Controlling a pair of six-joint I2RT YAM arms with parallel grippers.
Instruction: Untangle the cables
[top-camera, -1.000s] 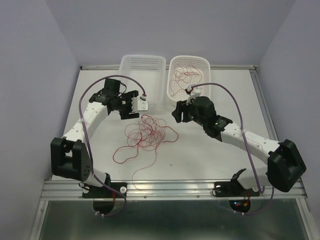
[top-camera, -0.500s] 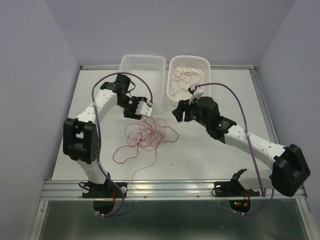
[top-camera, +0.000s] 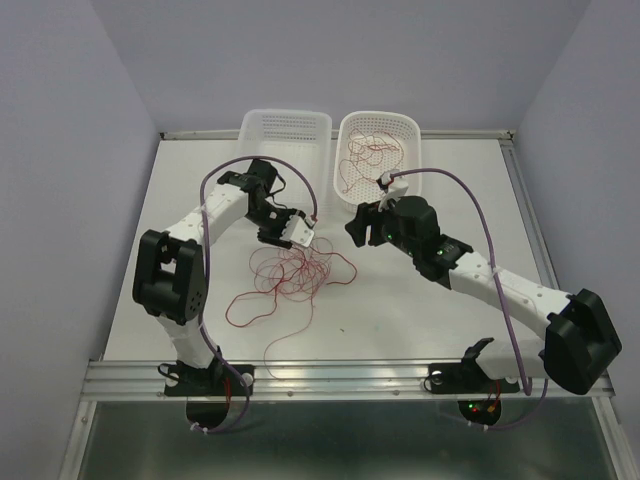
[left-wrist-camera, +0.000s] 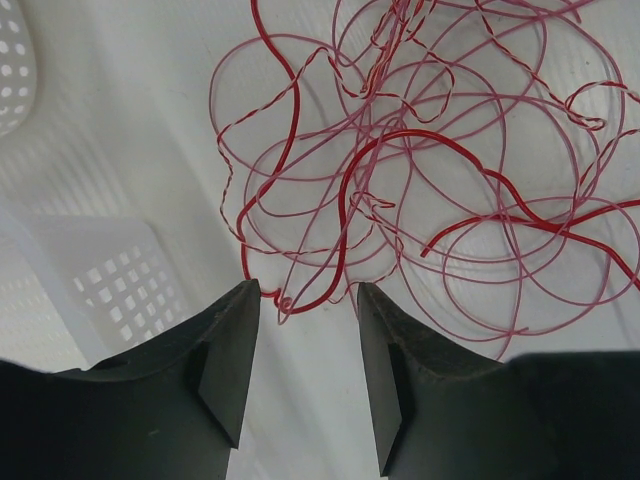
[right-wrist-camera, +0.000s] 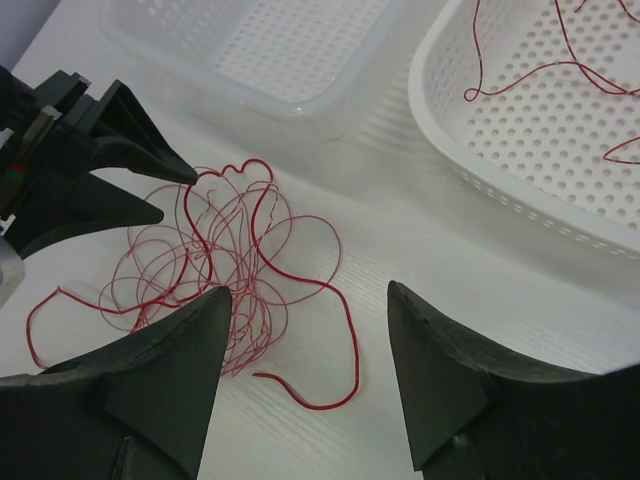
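On table (top-camera: 400, 312), cables (top-camera: 292, 268): thin red wires in loose looped tangle; L jaws apart, R jaws apart

White table (top-camera: 420, 310), faint woodgrain, filling the middle of the overhead view. Thin metal edging (top-camera: 460, 133) along the 12 and 3 o'clock sides. Ribbed aluminium rail (top-camera: 340, 378) across the 6 o'clock edge. Below that, at the very bottom of the view, a dull grey-green panel (top-camera: 340, 445), slightly reflective. Closed in on three sides by plain pale-lavender walls: back wall (top-camera: 330, 50) at 12 o'clock, left wall (top-camera: 50, 200) at 9, right wall (top-camera: 600, 150) at 3. Even, diffuse light; soft, weak shadows on the tabletop.
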